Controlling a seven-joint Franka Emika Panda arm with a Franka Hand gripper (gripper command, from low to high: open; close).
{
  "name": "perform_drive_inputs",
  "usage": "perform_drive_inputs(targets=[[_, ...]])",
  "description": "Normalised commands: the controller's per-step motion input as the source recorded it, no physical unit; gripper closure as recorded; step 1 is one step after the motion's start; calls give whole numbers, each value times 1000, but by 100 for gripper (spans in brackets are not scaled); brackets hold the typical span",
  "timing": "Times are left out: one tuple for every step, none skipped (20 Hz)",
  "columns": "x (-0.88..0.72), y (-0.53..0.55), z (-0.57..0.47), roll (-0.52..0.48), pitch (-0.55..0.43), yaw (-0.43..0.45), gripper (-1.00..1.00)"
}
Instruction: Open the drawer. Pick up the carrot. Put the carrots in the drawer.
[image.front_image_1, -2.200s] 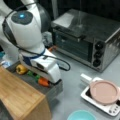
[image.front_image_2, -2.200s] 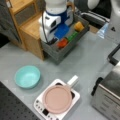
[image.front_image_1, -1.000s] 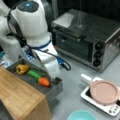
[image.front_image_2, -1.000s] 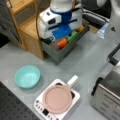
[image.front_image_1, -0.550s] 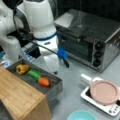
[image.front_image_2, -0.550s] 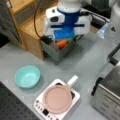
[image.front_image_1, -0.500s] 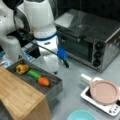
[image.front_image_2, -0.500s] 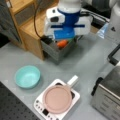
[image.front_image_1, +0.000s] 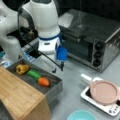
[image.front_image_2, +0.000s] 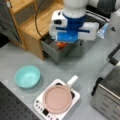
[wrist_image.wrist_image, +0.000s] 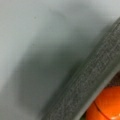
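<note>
The hand (image.front_image_1: 58, 68), apparently empty with fingers apart, hangs beside the open drawer (image.front_image_1: 56, 85); clear it without nudging the carrot (image.front_image_1: 44, 81) inside.

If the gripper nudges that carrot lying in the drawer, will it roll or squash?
The carrot looks rounded and stubby, so it would probably roll a little, though the green vegetable touching it and the drawer wall should stop it. Its smooth, glossy skin suggests hard plastic: likely stiff, light and somewhat slippery.

Even indoor light, soft blur in both front views; wrist view heavily defocused, dark shadow smear across grey surface.
</note>
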Motion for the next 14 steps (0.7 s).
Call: perform_drive_inputs(targets=[[-160, 225, -120, 135, -6, -280, -100], [-174, 215, -106, 91, 7, -272, -100], [-199, 205, -103, 107, 76, -343, -100], [-204, 184, -91, 108, 84, -333, -100], [-222, 183, -87, 118, 129, -385, -100], [-227, 174, -76, 136, 137, -398, -100], [-216, 165, -65, 137, 116, -362, -100], [-215, 158, -54, 213, 88, -395, -100], [-226, 155, -45, 212, 93, -391, -100], [-222, 147, -36, 208, 78, -363, -100], [-238, 128, -28, 160, 105, -323, -100], [-255, 118, -33, 196, 80, -323, -100], [-266, 111, -39, 228, 61, -326, -100], [-264, 121, -50, 237, 28, -329, -100]])
